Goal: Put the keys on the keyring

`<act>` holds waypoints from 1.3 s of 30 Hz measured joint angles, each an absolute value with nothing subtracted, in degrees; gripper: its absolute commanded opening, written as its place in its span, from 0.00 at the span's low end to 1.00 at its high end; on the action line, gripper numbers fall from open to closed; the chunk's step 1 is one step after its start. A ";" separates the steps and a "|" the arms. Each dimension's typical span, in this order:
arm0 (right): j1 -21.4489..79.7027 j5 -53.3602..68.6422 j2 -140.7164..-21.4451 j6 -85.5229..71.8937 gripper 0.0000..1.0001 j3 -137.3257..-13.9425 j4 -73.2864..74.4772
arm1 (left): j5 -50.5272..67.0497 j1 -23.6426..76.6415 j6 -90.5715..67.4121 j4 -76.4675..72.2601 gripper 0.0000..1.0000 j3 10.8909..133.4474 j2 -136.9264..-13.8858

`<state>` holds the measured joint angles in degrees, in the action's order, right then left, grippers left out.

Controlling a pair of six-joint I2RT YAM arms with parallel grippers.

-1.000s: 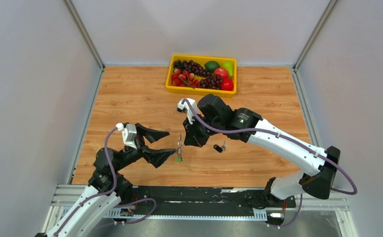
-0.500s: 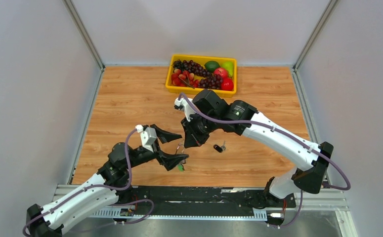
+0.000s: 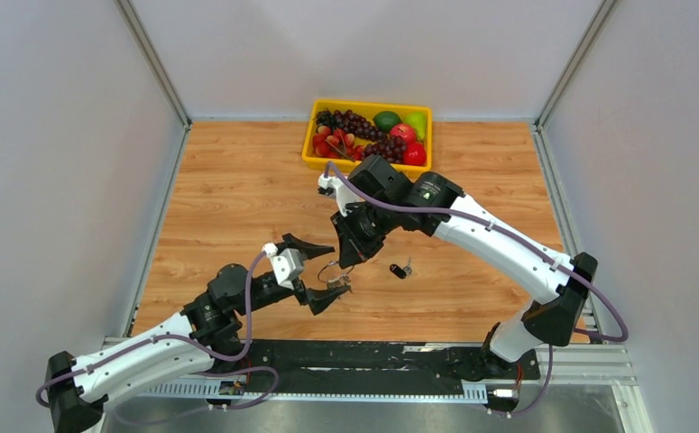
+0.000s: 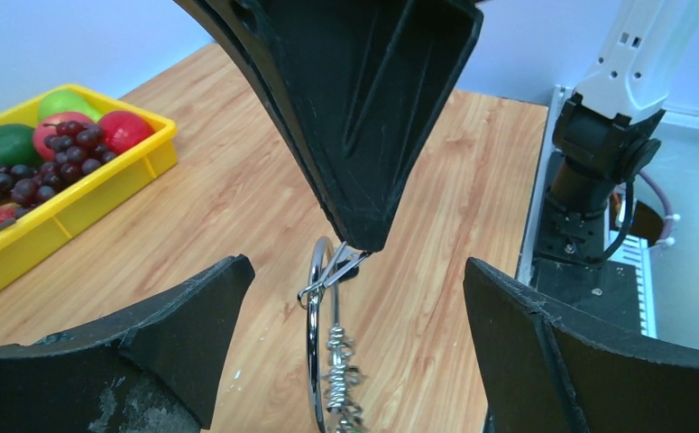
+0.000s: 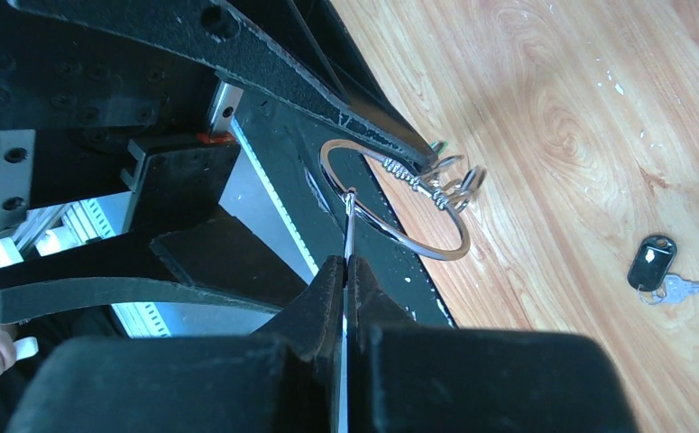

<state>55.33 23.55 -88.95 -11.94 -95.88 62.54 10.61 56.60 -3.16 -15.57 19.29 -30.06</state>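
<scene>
Wooden tabletop (image 3: 237, 180) lies under both arms; at its far edge I see a yellow tray (image 3: 366, 167) holding grapes (image 3: 354, 122), red apples (image 3: 415, 153) and green fruit (image 3: 387, 118). My right gripper (image 3: 344, 262) is pinched shut on the keyring (image 5: 415, 183), which hangs between the wide-open fingers of my left gripper (image 3: 336, 267). One black-headed key (image 3: 399, 270) lies on the wood nearby to the right, untouched.

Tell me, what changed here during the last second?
The left pincer, open, reached forward until it flanks the keyring. The right pincer stayed shut on that keyring, barely shifting. Nothing was grabbed or released; the black key and fruit tray stayed put.
</scene>
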 measured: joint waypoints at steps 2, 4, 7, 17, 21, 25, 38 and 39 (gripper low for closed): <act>55.31 23.75 -89.19 -11.94 0.00 -96.55 63.07 | 9.23 57.67 -1.78 -15.14 0.93 19.29 -30.06; 55.31 23.99 -89.38 -11.94 0.00 -97.12 63.64 | 7.94 58.63 -0.38 -15.00 0.91 19.25 -30.06; 55.31 24.36 -89.86 -11.94 0.00 -97.67 64.07 | 6.61 59.68 1.50 -15.38 0.85 18.90 -29.98; 55.31 25.04 -90.78 -11.94 0.00 -98.04 64.73 | 4.45 61.04 5.65 -17.89 0.53 16.86 -29.61; 55.31 25.08 -90.78 -11.94 0.00 -98.10 64.90 | 4.10 61.12 6.48 -19.16 0.45 16.82 -30.28; 55.31 25.08 -90.78 -11.94 0.00 -98.10 64.93 | 3.92 61.19 6.72 -19.59 0.36 16.75 -30.48; 55.05 24.99 -90.78 -11.92 0.00 -98.10 65.52 | 4.23 62.24 7.01 -19.73 0.18 16.56 -33.06; 55.05 25.02 -90.78 -11.92 0.00 -98.10 65.52 | 4.23 62.24 6.98 -19.77 0.18 16.56 -33.06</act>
<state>55.05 25.02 -90.78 -11.92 -98.10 65.52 4.23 62.24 6.98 -19.77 16.56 -33.06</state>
